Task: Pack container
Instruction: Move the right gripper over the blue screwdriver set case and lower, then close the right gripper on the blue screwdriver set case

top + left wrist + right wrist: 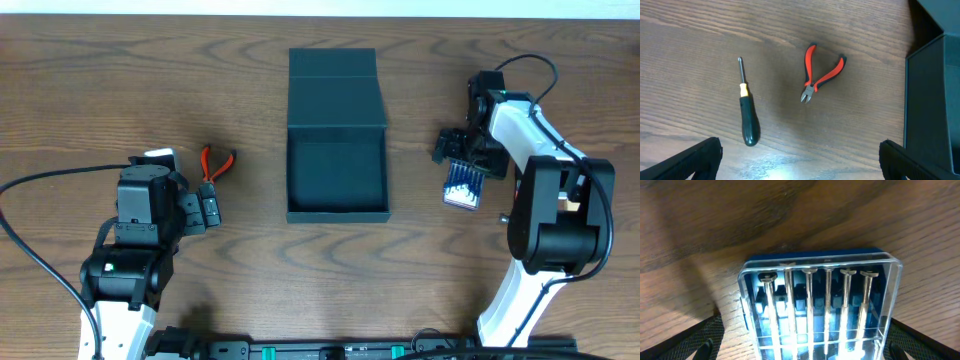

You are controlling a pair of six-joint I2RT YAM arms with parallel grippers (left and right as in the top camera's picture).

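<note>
The dark teal container (336, 213) lies open at the table's middle, its lid (336, 90) folded back; nothing shows inside it. Its side wall shows in the left wrist view (932, 90). Red-handled pliers (215, 163) (817, 75) and a dark-handled screwdriver (746, 110) lie left of it. My left gripper (205, 205) (800, 167) is open and empty, just short of both tools. A clear blue case of metal bits (462, 185) (820, 310) lies right of the container. My right gripper (466, 160) (807, 350) is open and straddles the case.
The table is dark brown wood (80, 90). The screwdriver is hidden under my left arm in the overhead view. A black rail (330, 350) runs along the table's front edge between the arm bases.
</note>
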